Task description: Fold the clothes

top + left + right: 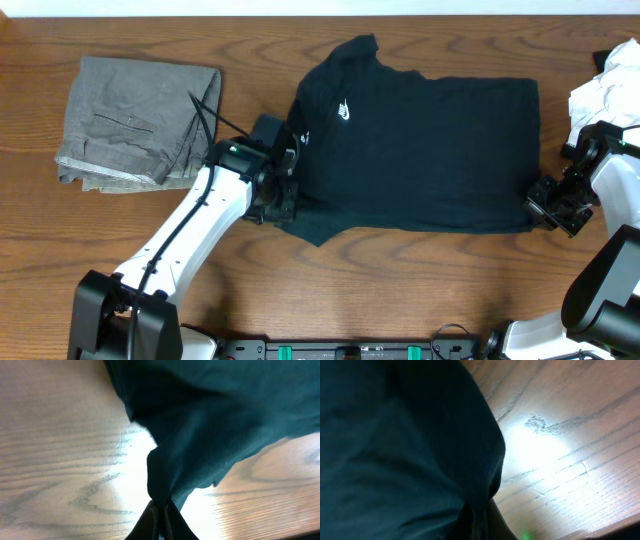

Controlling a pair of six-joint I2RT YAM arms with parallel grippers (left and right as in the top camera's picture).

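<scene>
A black T-shirt (420, 150) with a small white chest logo lies spread across the middle of the wooden table (400, 290). My left gripper (282, 200) is shut on the shirt's near left edge. In the left wrist view the dark cloth (200, 425) bunches into the closed jaws (161, 512) and hangs lifted over the wood. My right gripper (545, 200) is shut on the shirt's near right corner. The right wrist view shows the fabric (405, 445) pinched between the fingers at the frame's bottom.
Grey trousers (135, 120) lie folded at the far left. A crumpled white garment (608, 85) sits at the far right edge, close behind the right arm. Bare wood runs along the near side of the table.
</scene>
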